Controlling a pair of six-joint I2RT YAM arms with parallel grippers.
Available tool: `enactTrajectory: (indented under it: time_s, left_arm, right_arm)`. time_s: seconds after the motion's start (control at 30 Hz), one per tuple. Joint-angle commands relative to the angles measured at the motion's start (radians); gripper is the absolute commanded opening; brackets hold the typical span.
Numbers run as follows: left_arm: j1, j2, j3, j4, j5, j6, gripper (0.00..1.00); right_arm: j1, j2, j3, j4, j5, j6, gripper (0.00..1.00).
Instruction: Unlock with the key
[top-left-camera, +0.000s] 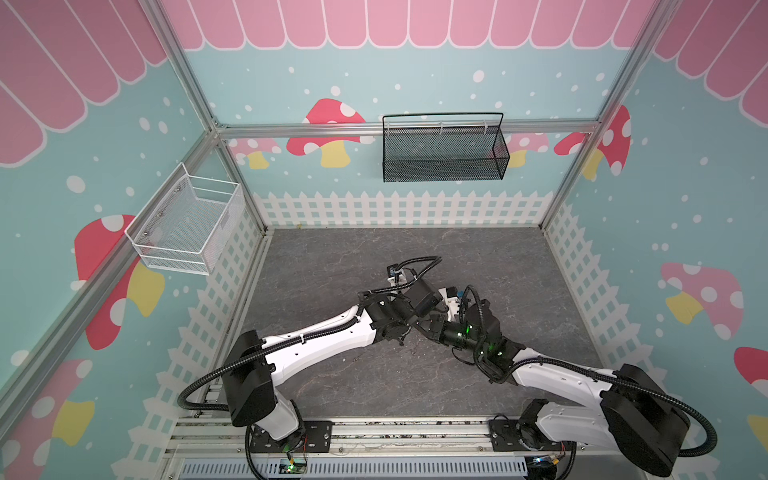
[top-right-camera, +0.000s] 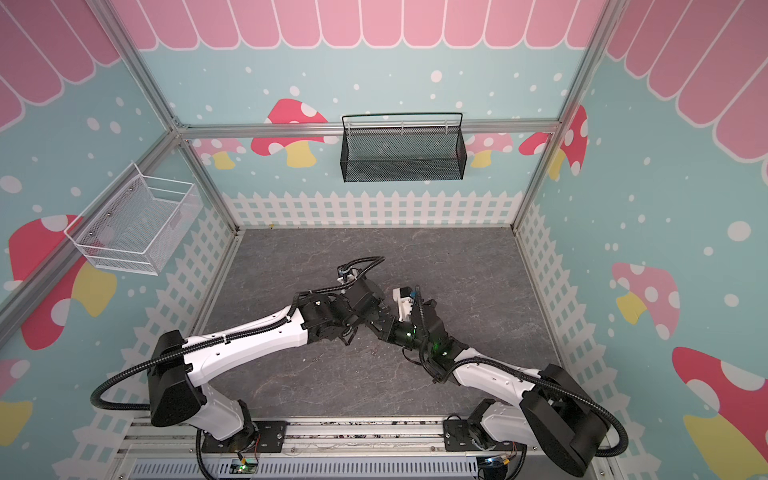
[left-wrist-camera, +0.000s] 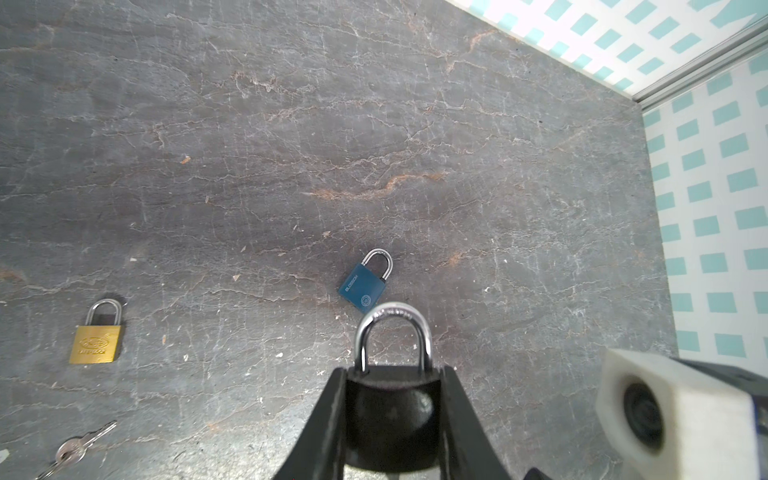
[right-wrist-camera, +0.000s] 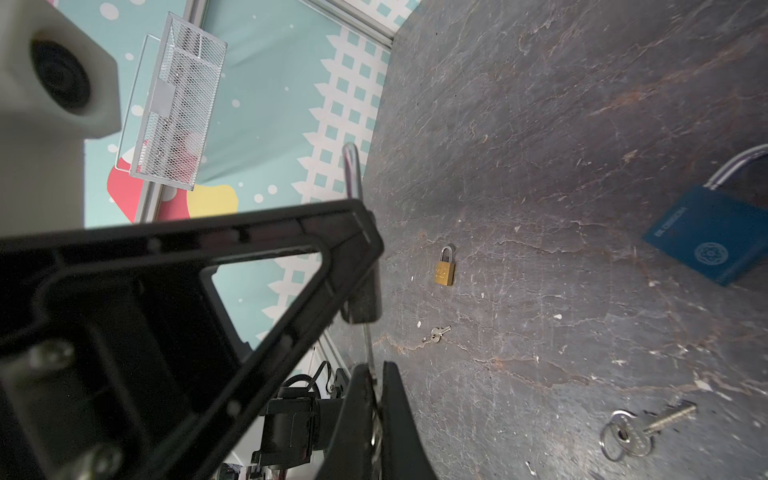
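My left gripper (left-wrist-camera: 393, 374) is shut on a black padlock (left-wrist-camera: 392, 415) by its body, and the silver shackle (left-wrist-camera: 392, 328) stands closed beyond the fingertips. In the right wrist view that padlock (right-wrist-camera: 365, 299) shows edge-on beside a left finger (right-wrist-camera: 291, 249). My right gripper (right-wrist-camera: 374, 370) is shut on a silver key (right-wrist-camera: 368, 345). Its blade runs straight up to the underside of the lock body; how deep it sits is hidden. In both top views the left arm (top-left-camera: 324, 336) and right arm (top-left-camera: 552, 370) meet over the middle of the floor, hiding lock and key.
On the grey floor lie a blue padlock (left-wrist-camera: 363, 289), a brass padlock (left-wrist-camera: 96, 340), a loose key (left-wrist-camera: 72, 451) and a ringed key (right-wrist-camera: 640, 432). A white wire basket (top-left-camera: 187, 224) hangs on the left wall, a black mesh basket (top-left-camera: 442, 149) on the back rail.
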Motion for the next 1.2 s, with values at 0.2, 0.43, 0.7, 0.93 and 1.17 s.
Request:
enactTrajectory:
  time_s: [0.2,0.43,0.7,0.93,1.17]
  left_arm:
    - [-0.018,0.017,0.029,-0.086,-0.013,0.007,0.0]
    - [-0.041,0.015,0.026,-0.086,0.03,0.019,0.0]
    - [-0.055,-0.035,-0.032,-0.095,0.08,0.066,0.0]
    - [-0.067,-0.056,-0.042,-0.083,0.149,0.067,0.0]
    - [-0.09,-0.081,-0.061,-0.089,0.153,0.045,0.0]
  right_arm:
    - [-0.001,0.004,0.112,-0.001,0.028,-0.071,0.0]
    - [-0.003,-0.055,0.134,-0.085,0.121,-0.154,0.0]
    - [-0.036,-0.101,0.135,-0.055,0.038,-0.198,0.0]
    - [-0.059,-0.126,0.138,-0.024,-0.01,-0.181,0.0]
    - [-0.082,-0.194,0.101,0.014,0.019,-0.186,0.0]
